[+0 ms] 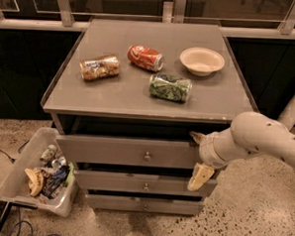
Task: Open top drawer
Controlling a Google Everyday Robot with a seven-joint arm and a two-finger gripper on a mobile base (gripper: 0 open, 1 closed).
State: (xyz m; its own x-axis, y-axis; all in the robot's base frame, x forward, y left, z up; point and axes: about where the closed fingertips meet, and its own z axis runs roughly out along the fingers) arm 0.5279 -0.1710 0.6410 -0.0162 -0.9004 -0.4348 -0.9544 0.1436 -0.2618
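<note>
The top drawer (116, 151) is the widest grey front under the cabinet top, with a small round metal knob (147, 155) at its centre. A dark gap shows above it. My gripper (198, 157) is at the drawer front's right end, right of the knob. Its fingers are spread, one pale fingertip (195, 137) at the front's upper edge and the other (200, 177) below its lower edge. The white arm (255, 140) reaches in from the right. The drawer's inside is hidden.
Two narrower drawer fronts (144, 184) sit below. On the cabinet top (114, 96) lie a brown can (99, 67), a red can (146, 58), a green can (170, 87) and a white bowl (202, 61). A bin of trash (40, 171) stands on the floor at the left.
</note>
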